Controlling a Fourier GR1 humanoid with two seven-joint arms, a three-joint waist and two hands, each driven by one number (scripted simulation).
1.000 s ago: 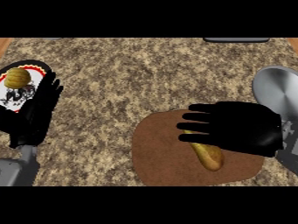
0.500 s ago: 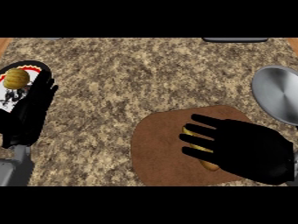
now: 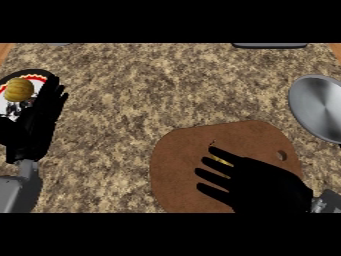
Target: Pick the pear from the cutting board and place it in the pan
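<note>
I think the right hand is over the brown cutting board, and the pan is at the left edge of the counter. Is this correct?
Not quite. The right hand is indeed over the brown cutting board, but the pan is at the right edge of the counter, not the left. The head view shows this.

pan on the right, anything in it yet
No, the pan shows only its bare metal inside, while the right hand lies over the cutting board.
</note>
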